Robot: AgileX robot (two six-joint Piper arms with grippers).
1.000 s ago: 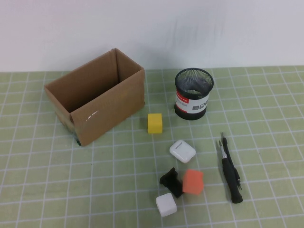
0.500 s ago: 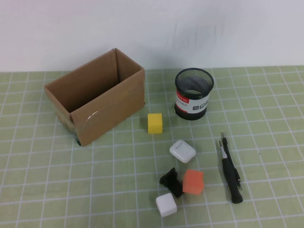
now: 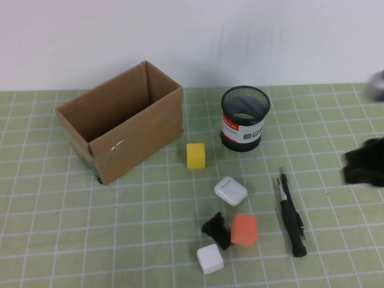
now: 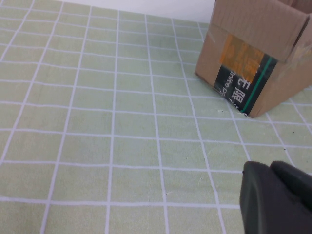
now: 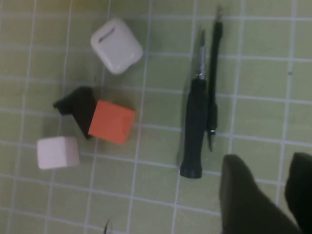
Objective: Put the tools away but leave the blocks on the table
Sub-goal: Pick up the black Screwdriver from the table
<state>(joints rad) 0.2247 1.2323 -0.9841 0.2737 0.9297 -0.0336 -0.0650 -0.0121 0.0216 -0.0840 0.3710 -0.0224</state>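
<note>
The right gripper (image 5: 265, 195) is held spread near the screwdrivers (image 3: 291, 213); the left gripper is shut; no label writing can be read.

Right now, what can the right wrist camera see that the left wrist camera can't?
Only the right wrist view shows the two tools lying side by side, the orange block touching a small black piece, the white block, a white case, and the right gripper, open, hovering near the tools' handle ends. Only the left wrist view shows the cardboard box and the left gripper, low over bare mat. Both show the green grid table.
</note>
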